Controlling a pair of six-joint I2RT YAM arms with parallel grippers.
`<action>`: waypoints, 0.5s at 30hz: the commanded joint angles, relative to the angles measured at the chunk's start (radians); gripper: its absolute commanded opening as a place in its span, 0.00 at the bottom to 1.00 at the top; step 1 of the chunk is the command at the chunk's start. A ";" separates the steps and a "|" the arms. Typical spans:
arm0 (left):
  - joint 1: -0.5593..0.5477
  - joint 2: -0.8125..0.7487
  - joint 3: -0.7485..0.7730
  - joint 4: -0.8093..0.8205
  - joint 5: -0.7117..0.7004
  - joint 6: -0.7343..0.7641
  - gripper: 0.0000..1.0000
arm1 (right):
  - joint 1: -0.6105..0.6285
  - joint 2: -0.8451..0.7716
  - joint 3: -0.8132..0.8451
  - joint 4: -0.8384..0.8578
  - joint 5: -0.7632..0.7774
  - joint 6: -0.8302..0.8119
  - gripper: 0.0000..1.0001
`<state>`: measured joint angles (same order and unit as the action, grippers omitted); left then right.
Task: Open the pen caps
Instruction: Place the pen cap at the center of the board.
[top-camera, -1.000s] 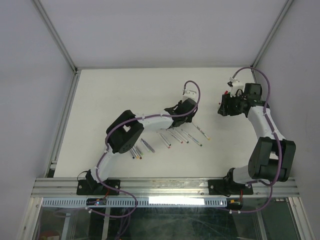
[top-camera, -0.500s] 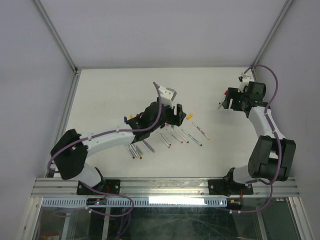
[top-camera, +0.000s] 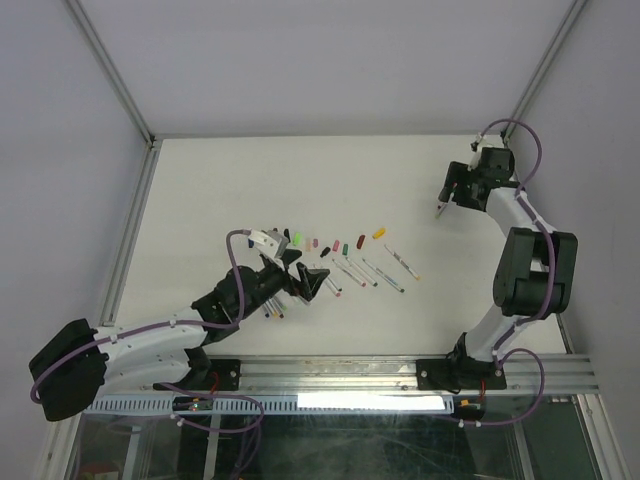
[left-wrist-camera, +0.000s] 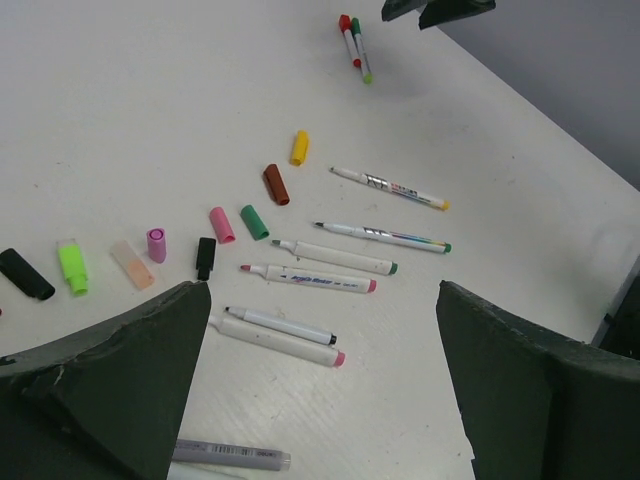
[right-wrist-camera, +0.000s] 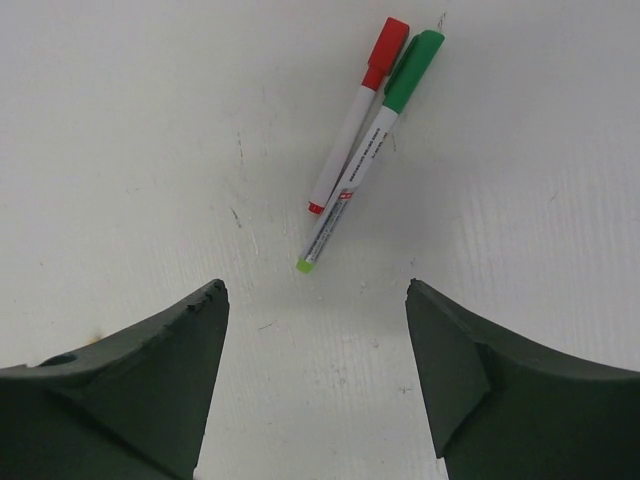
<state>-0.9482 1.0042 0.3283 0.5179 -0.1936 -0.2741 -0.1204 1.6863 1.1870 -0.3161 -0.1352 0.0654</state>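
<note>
White bench (top-camera: 200, 190) carries the pen caps (left-wrist-camera: 254, 221) loose in a curved row, at 11 o'clock from the released left claw (left-wrist-camera: 322, 295). Right claw (right-wrist-camera: 315, 290), also released, hovers with two capped pens (right-wrist-camera: 353, 125) at its 12 o'clock.

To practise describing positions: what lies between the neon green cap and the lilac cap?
A pale peach cap lies between the neon green cap and the lilac cap; the left wrist view shows it.

Grey pen (left-wrist-camera: 232, 456) half hidden behind left pincer finger (left-wrist-camera: 120, 380)
</note>
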 joint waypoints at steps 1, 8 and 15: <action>0.004 -0.054 -0.057 0.129 -0.039 -0.022 0.99 | 0.001 0.027 0.040 0.040 0.030 0.007 0.74; 0.004 -0.037 -0.070 0.155 -0.048 -0.028 0.99 | 0.001 0.067 0.014 0.054 0.002 0.017 0.73; 0.005 -0.011 -0.066 0.171 -0.047 -0.028 0.99 | 0.001 0.101 0.018 0.052 0.030 0.028 0.73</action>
<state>-0.9478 0.9855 0.2569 0.6140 -0.2302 -0.2985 -0.1196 1.7760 1.1877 -0.3096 -0.1326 0.0772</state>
